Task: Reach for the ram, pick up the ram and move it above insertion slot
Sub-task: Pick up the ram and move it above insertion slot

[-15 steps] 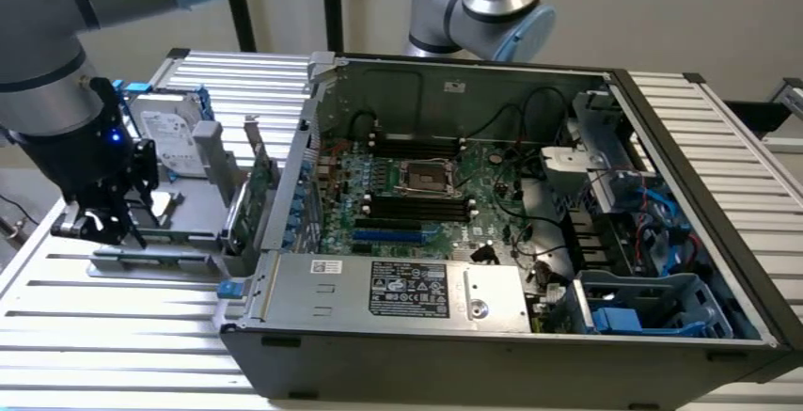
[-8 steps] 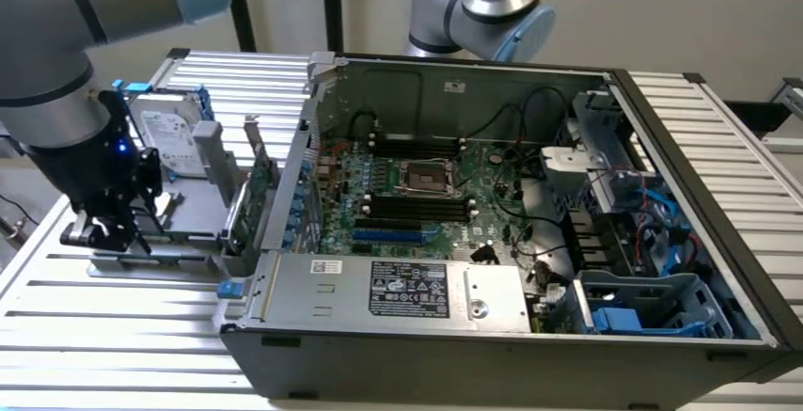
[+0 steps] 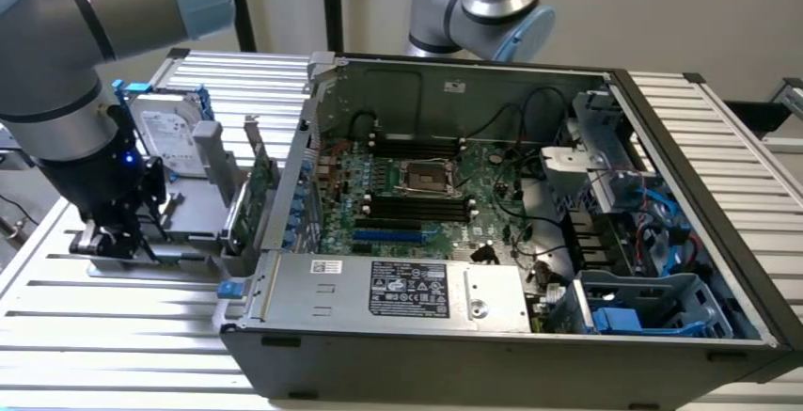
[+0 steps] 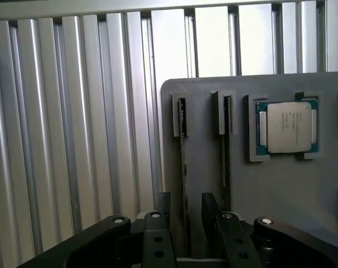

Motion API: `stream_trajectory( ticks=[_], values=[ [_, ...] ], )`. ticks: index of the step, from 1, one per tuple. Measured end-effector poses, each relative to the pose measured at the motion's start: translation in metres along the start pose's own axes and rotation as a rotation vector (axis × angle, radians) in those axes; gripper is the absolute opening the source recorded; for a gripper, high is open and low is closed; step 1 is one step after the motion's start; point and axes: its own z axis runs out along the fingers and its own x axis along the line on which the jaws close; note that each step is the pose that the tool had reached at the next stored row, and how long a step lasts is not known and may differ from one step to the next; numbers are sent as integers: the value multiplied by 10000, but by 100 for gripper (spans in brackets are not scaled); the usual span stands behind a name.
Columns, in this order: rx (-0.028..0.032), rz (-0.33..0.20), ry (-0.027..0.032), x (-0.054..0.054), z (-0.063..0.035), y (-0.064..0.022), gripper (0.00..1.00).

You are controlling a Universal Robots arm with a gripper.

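In the wrist view the ram stands on edge in a groove of a grey holder, seen as a thin dark strip. A second strip like it stands in the parallel groove beside it. My gripper is open and straddles the first ram, one finger on each side with small gaps. In the exterior view the gripper is down at the holder, outside the computer case on the exterior view's left. The black insertion slots lie on the motherboard beside the processor socket.
A processor chip rests in the holder next to the grooves. A hard drive stands behind my gripper, and an upright green card stands between me and the open case. A second arm stands behind the case. The table is slatted aluminium.
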Motion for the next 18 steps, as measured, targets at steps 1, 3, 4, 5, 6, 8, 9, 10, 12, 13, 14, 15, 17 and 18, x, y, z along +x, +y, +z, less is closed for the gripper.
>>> stream_trajectory(
  ticks=[1, 3, 4, 5, 6, 8, 9, 10, 12, 13, 14, 15, 17, 18],
  values=[
    [1, -23, 0, 0, 14, 0, 36],
    [0, -69, 1, 0, 39, 0, 36],
    [2, -93, 0, 0, 51, -1, 36],
    [3, -113, 1, 0, 60, 0, 36],
    [4, -132, 1, 0, 70, -1, 36],
    [5, -161, -2, 0, 88, -1, 36],
    [5, -173, -5, 0, 96, -1, 36],
    [5, -183, -11, 0, 103, 0, 36],
    [9, -205, -37, 0, 117, -1, 36],
    [9, -216, -55, 1, 124, -1, 36],
    [11, -227, -75, 0, 133, -1, 36],
    [10, -237, -92, 0, 141, -2, 36],
    [11, -252, -101, 0, 155, -2, 36],
    [10, -257, -102, 1, 160, -2, 36]
  ],
)
